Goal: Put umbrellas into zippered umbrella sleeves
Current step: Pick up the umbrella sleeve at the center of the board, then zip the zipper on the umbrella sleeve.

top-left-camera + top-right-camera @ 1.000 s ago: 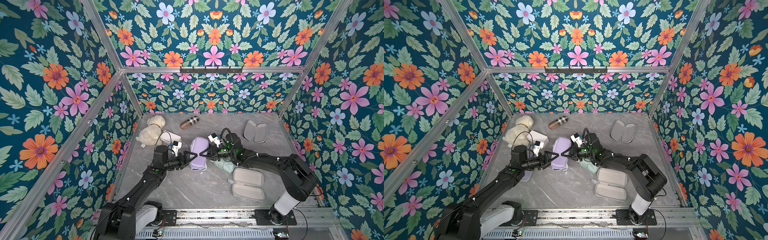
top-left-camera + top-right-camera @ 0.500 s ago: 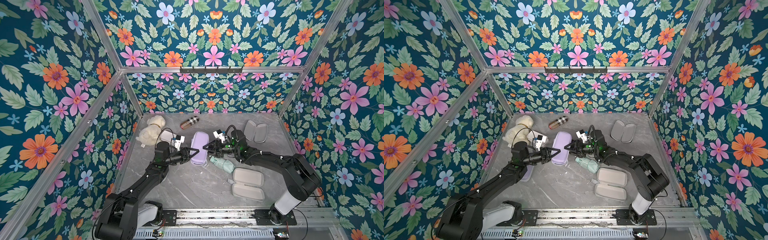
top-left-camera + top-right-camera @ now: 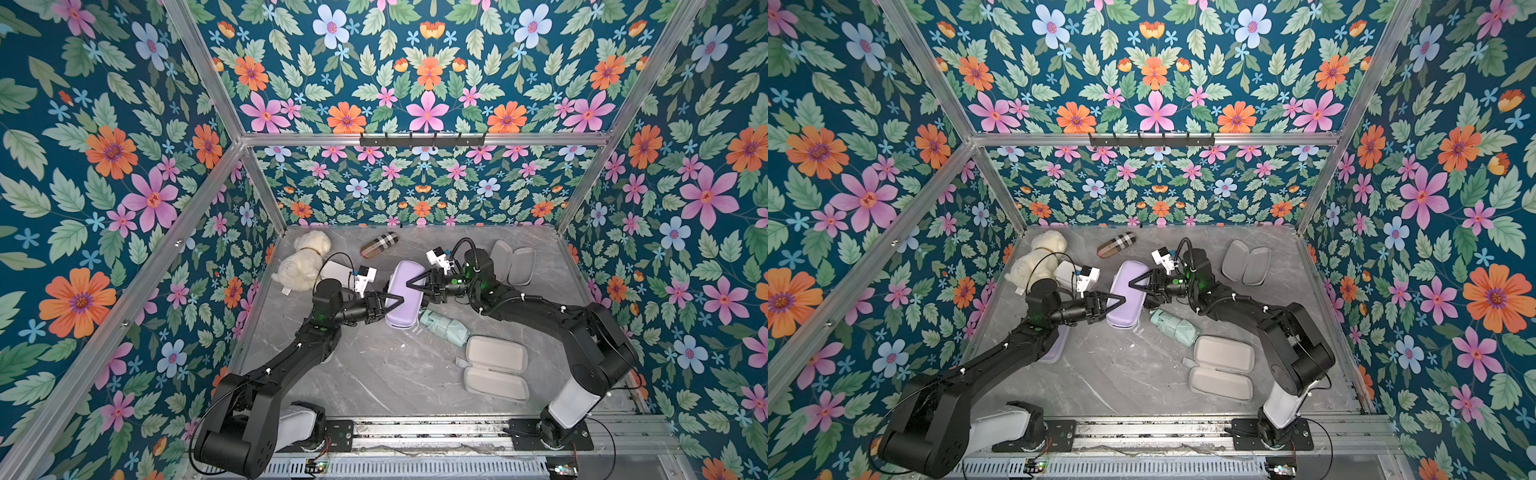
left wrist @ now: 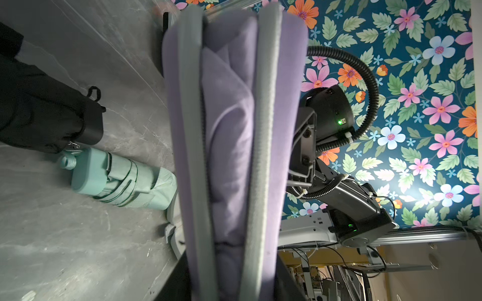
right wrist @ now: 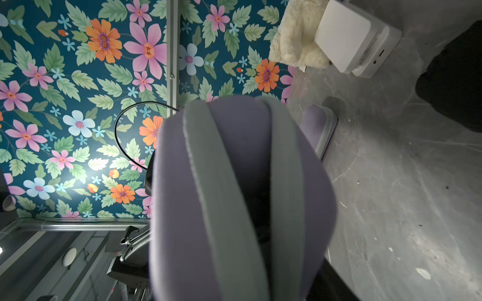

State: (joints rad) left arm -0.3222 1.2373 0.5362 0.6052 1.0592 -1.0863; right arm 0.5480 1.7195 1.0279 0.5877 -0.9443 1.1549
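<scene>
1. A grey marbled table [image 3: 374, 374] lies inside floral walls [image 3: 428, 83], with my two arm bases on the rail at its near edge.
2. Nearest me, toward my right, an open sleeve [image 3: 494, 368] lies flat with both grey-lined halves facing up.
3. Under my left arm, a second lavender sleeve [image 3: 1054, 349] rests on the table, mostly hidden.
4. Just beyond the open sleeve lies the mint green umbrella [image 3: 442, 328], folded. In the left wrist view the black umbrella [image 4: 47, 114] sits right by its handle end.
5. At mid-table my left gripper [image 3: 402, 298] and right gripper [image 3: 407, 284] meet from opposite sides over the lavender sleeve [image 3: 401, 313]. Each is clamped across its two shells, one finger on top in both top views.
6. The sleeve's halves stand slightly apart along the zip edge, and a lavender umbrella [image 4: 229, 117] is tucked between them.
7. Farther back on my right, a far open sleeve [image 3: 511, 262] lies spread, lining up.
8. On my left at the back sit a white box [image 3: 336, 270] and a cream plush toy [image 3: 303, 262], touching. A tan plaid capsule [image 3: 379, 245] lies near the rear wall.
</scene>
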